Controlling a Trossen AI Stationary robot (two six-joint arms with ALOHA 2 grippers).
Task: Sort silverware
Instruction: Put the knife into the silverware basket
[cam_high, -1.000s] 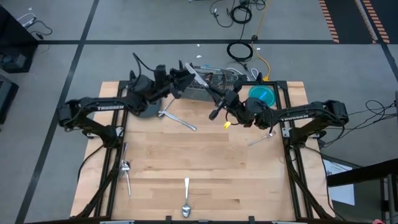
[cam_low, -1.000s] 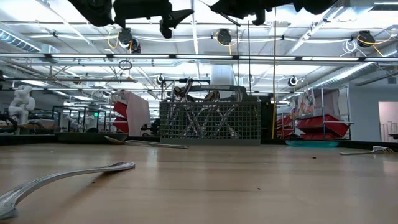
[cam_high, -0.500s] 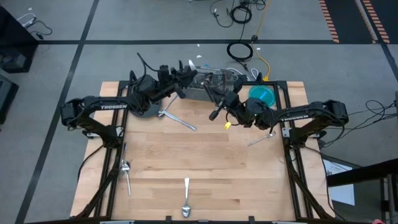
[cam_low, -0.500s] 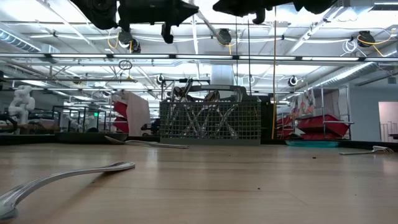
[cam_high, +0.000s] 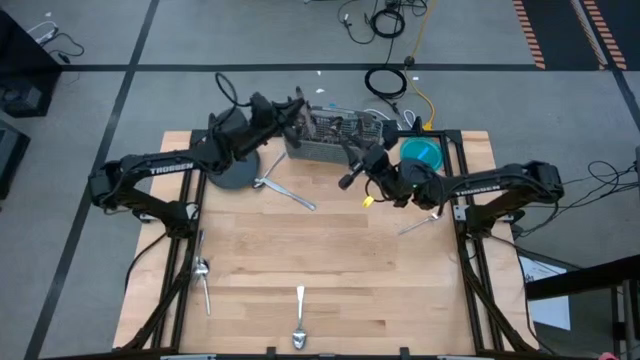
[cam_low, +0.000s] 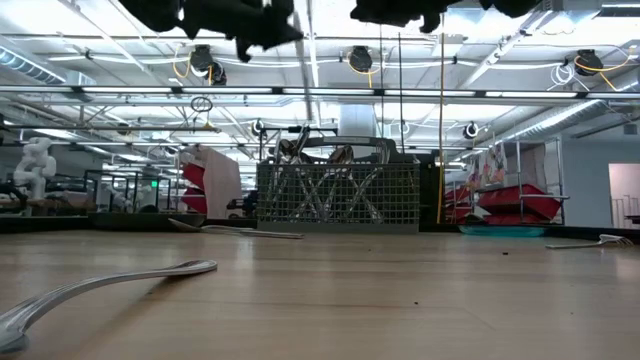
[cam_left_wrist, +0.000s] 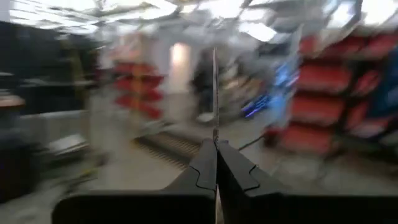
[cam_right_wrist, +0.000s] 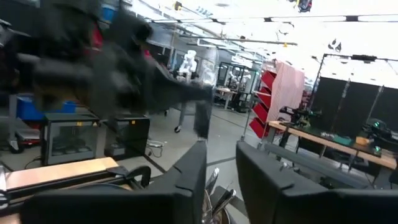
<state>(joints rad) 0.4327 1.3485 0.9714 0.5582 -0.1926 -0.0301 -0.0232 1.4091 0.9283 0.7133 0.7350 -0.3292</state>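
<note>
The left arm reaches across the dark round plate (cam_high: 232, 175) to the left end of the wire-mesh caddy (cam_high: 335, 135), with the left gripper (cam_high: 296, 104) held above that end. Its wrist view shows its fingers (cam_left_wrist: 202, 171) pressed together on one thin silver utensil (cam_left_wrist: 214, 87), which stands straight up out of the fingertips. It is seen edge-on, so its kind cannot be told.

The right arm comes in from the opposite side, and the right gripper (cam_high: 350, 165) hangs just in front of the caddy's right half. Its fingers (cam_right_wrist: 189, 171) are parted with a clear gap between them, and nothing is visibly pinched there.

There are two arms, one caddy, one plate, and one teal bowl (cam_high: 422, 153) just right of the caddy.

The silverware is counted as follows:
- Several pieces stand inside the caddy; their number cannot be told.
- Two pieces lie crossed just in front of the caddy, by the plate's edge.
- One piece (cam_high: 420, 223) lies in front of the caddy to its right.
- One spoon (cam_high: 203, 270) lies well in front to its left. Whether a second piece lies with it cannot be told.
- One spoon (cam_high: 299, 322) lies at the table edge farthest from the caddy.
</note>
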